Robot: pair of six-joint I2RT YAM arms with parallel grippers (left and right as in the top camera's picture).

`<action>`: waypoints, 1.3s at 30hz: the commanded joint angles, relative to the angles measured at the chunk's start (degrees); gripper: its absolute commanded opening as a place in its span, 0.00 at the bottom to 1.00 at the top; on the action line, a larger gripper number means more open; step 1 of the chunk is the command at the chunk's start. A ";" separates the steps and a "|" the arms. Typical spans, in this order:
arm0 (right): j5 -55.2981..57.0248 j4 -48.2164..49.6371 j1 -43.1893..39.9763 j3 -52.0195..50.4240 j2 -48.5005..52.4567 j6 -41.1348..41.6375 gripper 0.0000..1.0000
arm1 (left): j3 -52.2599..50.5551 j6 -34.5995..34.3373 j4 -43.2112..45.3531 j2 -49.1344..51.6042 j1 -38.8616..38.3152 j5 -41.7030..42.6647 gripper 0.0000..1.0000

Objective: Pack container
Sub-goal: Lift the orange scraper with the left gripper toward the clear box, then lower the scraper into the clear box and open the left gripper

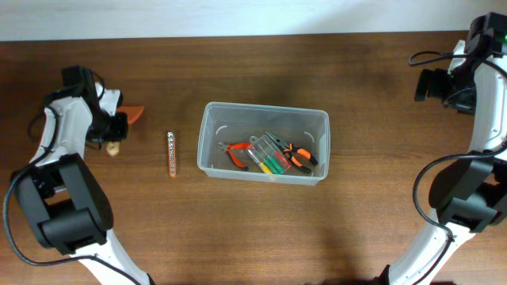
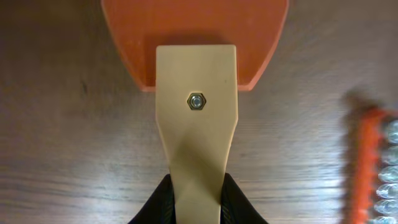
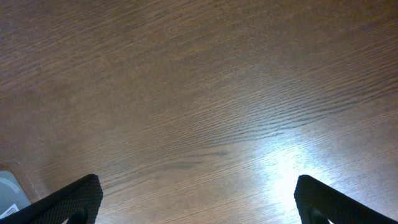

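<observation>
The clear plastic container (image 1: 212, 162) stands mid-table. It holds orange-handled pliers (image 1: 236, 152), a second pair of orange and black pliers (image 1: 299, 156) and a small clear case of coloured screwdrivers (image 1: 269, 157). My left gripper (image 1: 111, 131) is at the far left, shut on the beige handle of a scraper (image 2: 198, 124) with an orange blade (image 1: 136, 112). The jaws (image 2: 198, 205) pinch the handle's middle just above the table. My right gripper (image 3: 198, 199) is open and empty over bare wood at the far right back (image 1: 432, 83).
An orange strip of silver bits (image 1: 171, 153) lies between the scraper and the container; it also shows at the right edge of the left wrist view (image 2: 373, 168). A corner of the container shows in the right wrist view (image 3: 9, 190).
</observation>
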 commanded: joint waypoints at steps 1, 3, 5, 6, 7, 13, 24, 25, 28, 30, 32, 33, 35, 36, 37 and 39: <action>0.33 0.00 0.09 -0.31 -0.02 0.52 0.99 | 5.16 -0.11 -1.36 0.28 -2.34 1.77 0.04; 0.33 0.00 0.09 -0.31 -0.02 0.52 0.99 | 7.50 -0.11 -2.25 0.28 -3.56 1.73 0.02; 0.33 0.00 0.09 -0.31 -0.02 0.52 0.99 | 9.38 -0.11 -2.73 0.26 -4.85 1.73 0.02; 0.33 0.00 0.09 -0.31 -0.02 0.52 0.99 | 10.05 -0.11 -2.80 0.26 -5.38 1.75 0.01; 0.33 0.00 0.09 -0.31 -0.02 0.52 0.99 | 10.73 -0.11 -2.82 0.26 -5.99 1.75 0.02; 0.33 0.00 0.09 -0.31 -0.02 0.52 0.99 | 15.37 -0.09 -3.93 0.17 -10.58 1.75 0.02; 0.33 -0.02 0.09 -0.31 -0.02 0.52 0.99 | 26.16 0.33 -9.99 -0.66 -20.94 4.13 0.02; 0.33 0.00 0.09 -0.31 -0.02 0.52 0.99 | 26.45 0.33 -10.36 -0.85 -22.03 4.98 0.02; 0.33 0.00 0.09 -0.31 -0.02 0.52 0.99 | 26.47 0.33 -11.74 -1.46 -25.44 6.36 0.02; 0.33 0.00 0.09 -0.31 -0.02 0.52 0.99 | 26.47 0.37 -12.83 -1.66 -27.82 7.41 0.02; 0.33 0.00 0.09 -0.31 -0.02 0.52 0.99 | 26.47 0.87 -13.70 -1.77 -30.01 8.70 0.02; 0.33 0.00 0.09 -0.31 -0.02 0.52 0.99 | 26.47 1.84 -14.73 -1.81 -32.13 9.81 0.02; 0.33 0.00 0.09 -0.31 -0.02 0.52 0.99 | 26.47 1.95 -15.87 -1.81 -34.07 9.86 0.02; 0.33 0.00 0.09 -0.31 -0.02 0.52 0.99 | 26.47 2.36 -16.50 -1.81 -34.88 9.92 0.02; 0.33 0.00 0.09 -0.31 -0.02 0.52 0.99 | 26.47 3.34 -17.55 -1.81 -36.04 9.90 0.02; 0.33 0.00 0.09 -0.31 -0.02 0.52 0.99 | 26.47 5.11 -19.41 -1.81 -37.70 9.90 0.02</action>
